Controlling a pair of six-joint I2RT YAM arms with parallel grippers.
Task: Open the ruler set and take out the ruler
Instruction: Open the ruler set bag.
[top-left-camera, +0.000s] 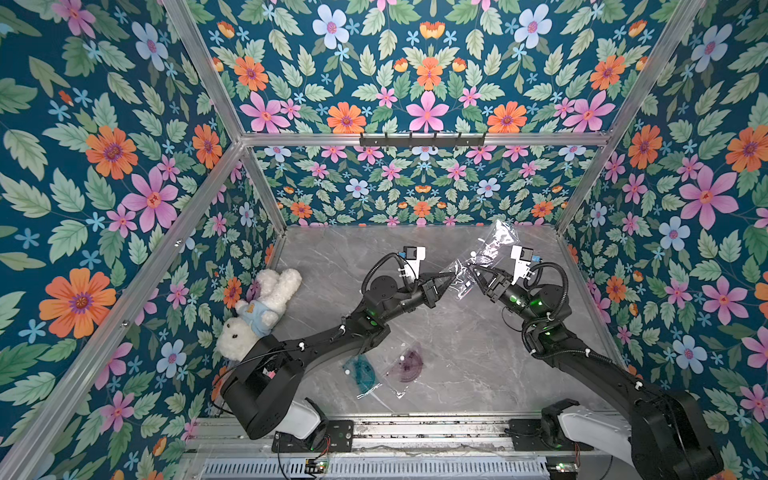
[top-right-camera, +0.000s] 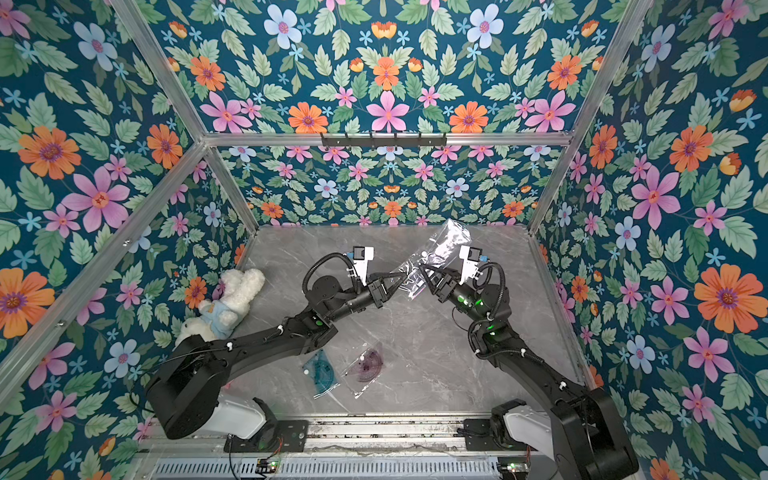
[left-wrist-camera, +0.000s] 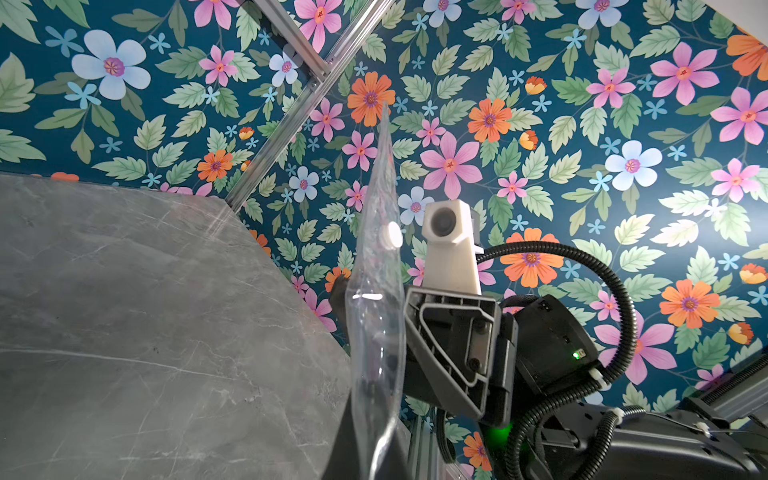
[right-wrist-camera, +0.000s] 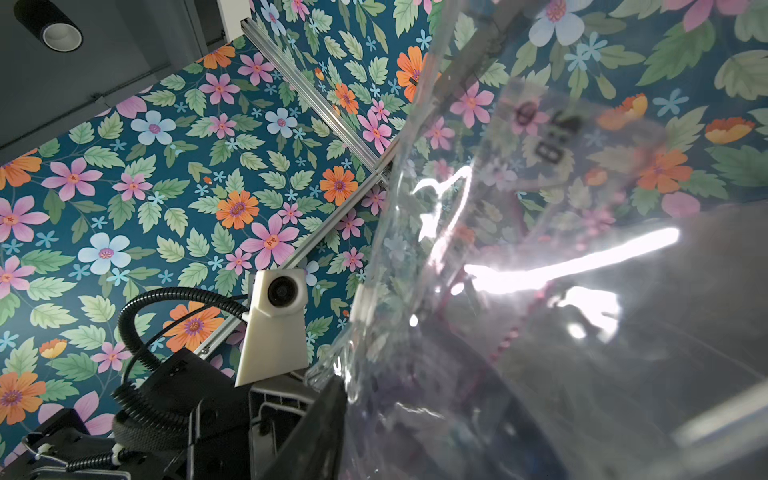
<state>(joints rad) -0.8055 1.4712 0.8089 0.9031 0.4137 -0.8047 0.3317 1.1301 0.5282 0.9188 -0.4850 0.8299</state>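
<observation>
Our left pincer is clamped tight on the near-left edge of the ruler set, a clear pouch held in the air above the bench. Our right pincer straddles the pouch from the right, partly open; we cannot tell whether it grips yet. The pouch's long axis runs far-right, towards the floral back wall.

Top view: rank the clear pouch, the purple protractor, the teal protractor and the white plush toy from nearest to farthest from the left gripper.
1. clear pouch, pinched in the left gripper.
2. purple protractor, on the table near the front.
3. teal protractor, just left of it.
4. white plush toy, by the left wall.
</observation>
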